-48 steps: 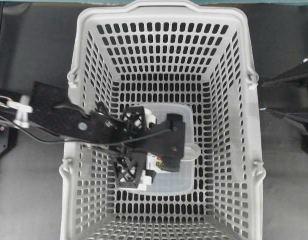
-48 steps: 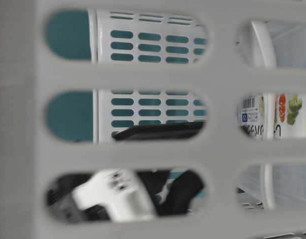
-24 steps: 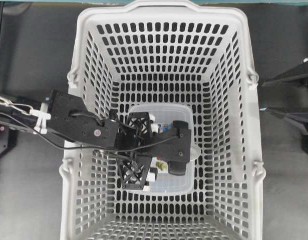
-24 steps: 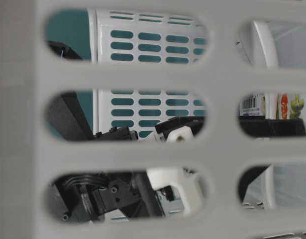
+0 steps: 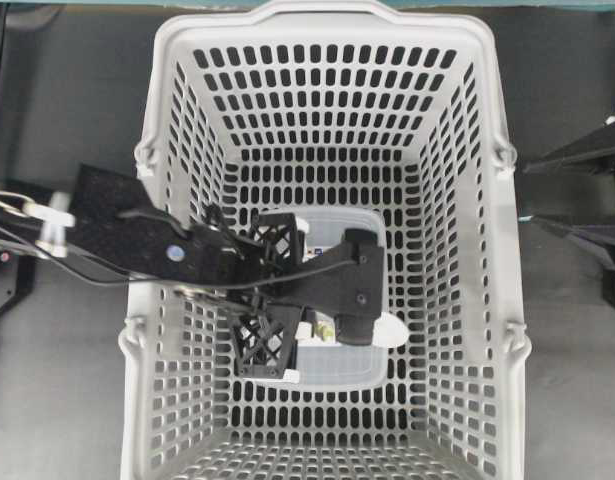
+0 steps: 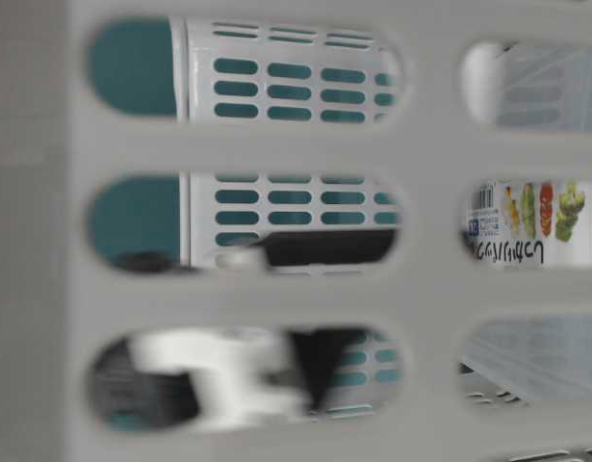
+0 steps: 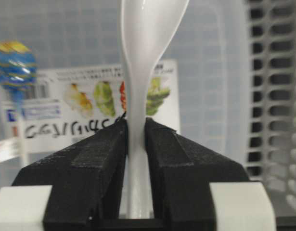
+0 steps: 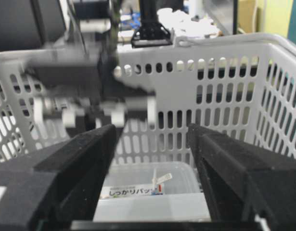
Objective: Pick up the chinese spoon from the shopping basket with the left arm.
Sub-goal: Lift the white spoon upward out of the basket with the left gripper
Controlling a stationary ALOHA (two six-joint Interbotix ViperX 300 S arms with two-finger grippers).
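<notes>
Left hand [image 7: 136, 139] pinched; right hand [image 8: 152, 144] agape

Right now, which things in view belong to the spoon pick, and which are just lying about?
Job:
- chinese spoon, clamped by left gripper
- shopping basket

Lying about:
- clear lidded container with printed label
- right gripper, open outside the basket

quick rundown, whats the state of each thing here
left gripper: shut on the spoon's handle
spoon: clamped between the jaws, bowl pointing up toward the wrist camera
right gripper: open, holding nothing, outside the basket
basket: upright, left arm reaching inside
clear container: lid on, lying on the basket floor under the gripper
</notes>
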